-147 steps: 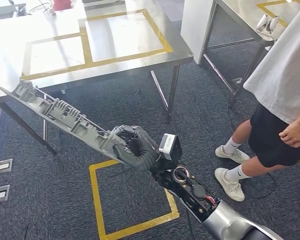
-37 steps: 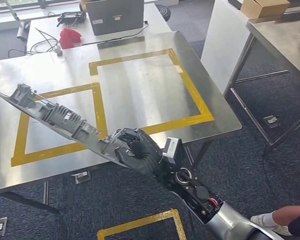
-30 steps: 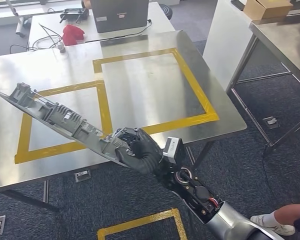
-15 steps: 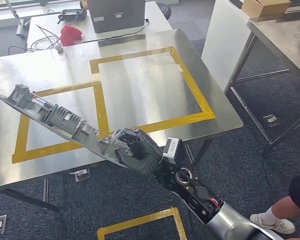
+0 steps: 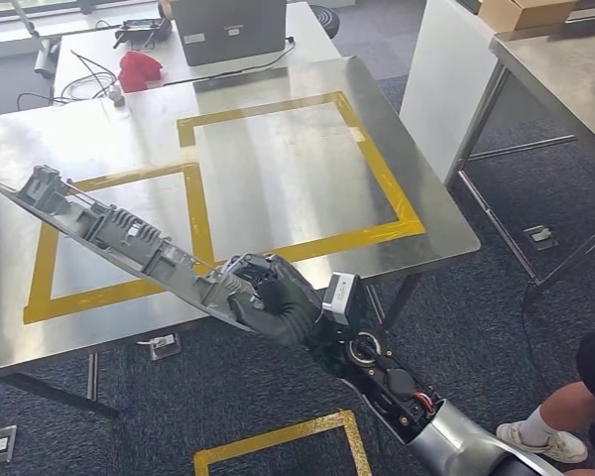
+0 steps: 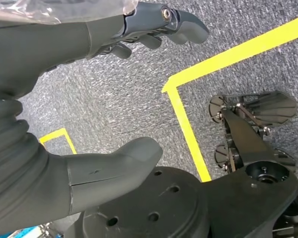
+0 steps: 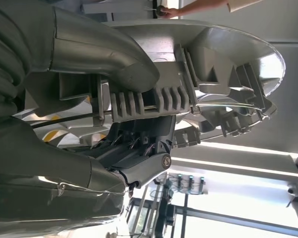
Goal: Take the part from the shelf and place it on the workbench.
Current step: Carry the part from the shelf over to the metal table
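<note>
Our right hand [image 5: 276, 297] still grips the long grey part [image 5: 122, 238], lower left of frame, above the workbench [image 5: 295, 188]; the view has barely shifted. Our left hand [image 6: 102, 99] hangs with fingers spread, holding nothing.

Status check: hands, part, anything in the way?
Right hand grips long grey ribbed plastic part, held above steel workbench. Left hand open. Nothing visible blocking.

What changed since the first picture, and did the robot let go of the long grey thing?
The robot walked up to the workbench, so the whole view shifted: the table now lies close under the part, and the person sits at the picture's edge. Not let go: the right hand still grips the part, raised above the table. The left hand hangs empty.
</note>
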